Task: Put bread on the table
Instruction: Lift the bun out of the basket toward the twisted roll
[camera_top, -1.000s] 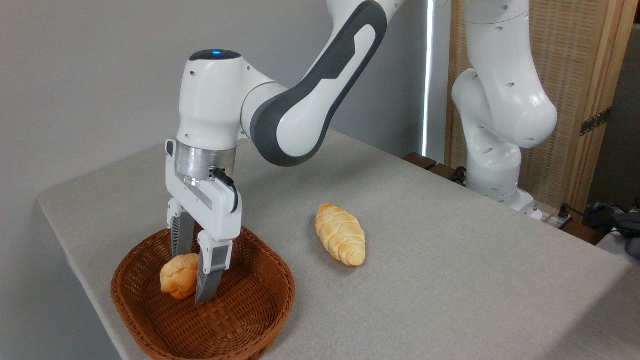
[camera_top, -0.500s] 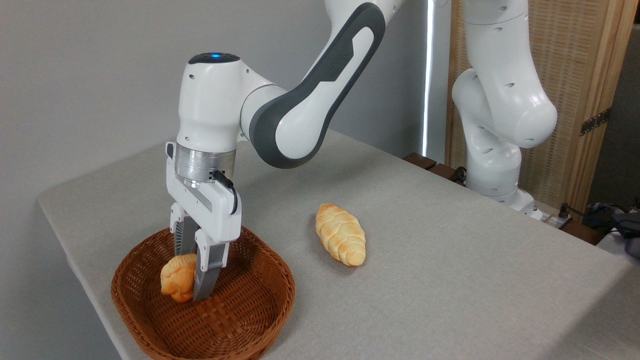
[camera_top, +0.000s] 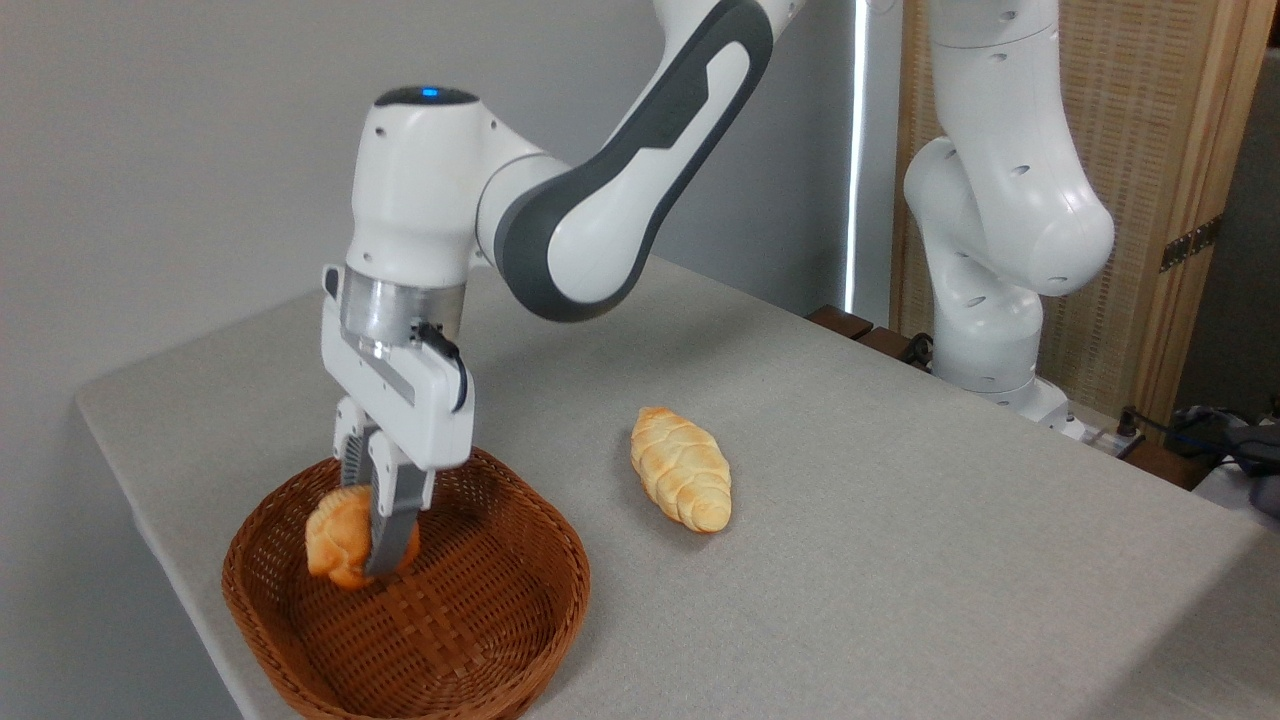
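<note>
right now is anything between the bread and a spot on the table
Only the wicker basket rim: the bread is gripped by the end effector and sits low inside it. The braided loaf takes one patch of the table; the rest looks open.

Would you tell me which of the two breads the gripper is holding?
The small, roundish golden bun, clamped in the gripper over the brown wicker basket; the long braided loaf lies apart.

Even soft light, sharp pic; bright strip at back, maybe a window gap.
</note>
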